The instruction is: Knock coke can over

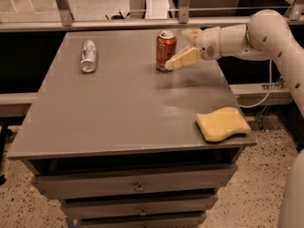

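coke can upright on the grey table, gripper just beside its right side, fingers spread apart, clamped on nothing

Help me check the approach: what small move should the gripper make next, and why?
Probably push the gripper a short way sideways into the coke can: the can stands upright on the table, and the open fingers sit close beside it.

One camera looks steeply down from the front of the grey flat-topped drawer cabinet, fairly near, facing its far edge; the cream two-finger gripper shows at upper right, fingers apart.
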### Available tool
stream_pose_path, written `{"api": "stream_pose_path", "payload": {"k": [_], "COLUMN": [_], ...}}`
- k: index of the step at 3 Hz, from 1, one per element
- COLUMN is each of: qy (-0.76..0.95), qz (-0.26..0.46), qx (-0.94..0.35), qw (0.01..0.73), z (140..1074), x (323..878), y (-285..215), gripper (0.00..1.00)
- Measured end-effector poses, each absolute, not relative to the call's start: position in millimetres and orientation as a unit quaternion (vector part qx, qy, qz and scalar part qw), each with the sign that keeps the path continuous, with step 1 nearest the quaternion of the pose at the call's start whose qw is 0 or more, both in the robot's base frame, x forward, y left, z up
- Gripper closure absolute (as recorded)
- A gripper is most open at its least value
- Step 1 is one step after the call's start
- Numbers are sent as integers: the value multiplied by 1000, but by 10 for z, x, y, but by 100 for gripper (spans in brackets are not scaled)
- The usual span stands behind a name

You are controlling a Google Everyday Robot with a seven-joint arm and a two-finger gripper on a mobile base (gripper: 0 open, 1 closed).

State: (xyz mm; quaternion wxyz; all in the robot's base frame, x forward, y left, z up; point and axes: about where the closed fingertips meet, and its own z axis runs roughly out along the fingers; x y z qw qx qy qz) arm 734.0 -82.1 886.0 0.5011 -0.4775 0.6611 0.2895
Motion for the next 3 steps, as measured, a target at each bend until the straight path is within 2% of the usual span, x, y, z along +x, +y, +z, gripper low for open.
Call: {"api": "stream_pose_path", "payload": {"k": [1,3], "qy": [614,551], "qz": [342,386], "qx": [-487,-509], "qw": [519,537], "z": [8883,9125], "x": [7340,7065], "y": [-488,-22], "gripper": [0,0]}}
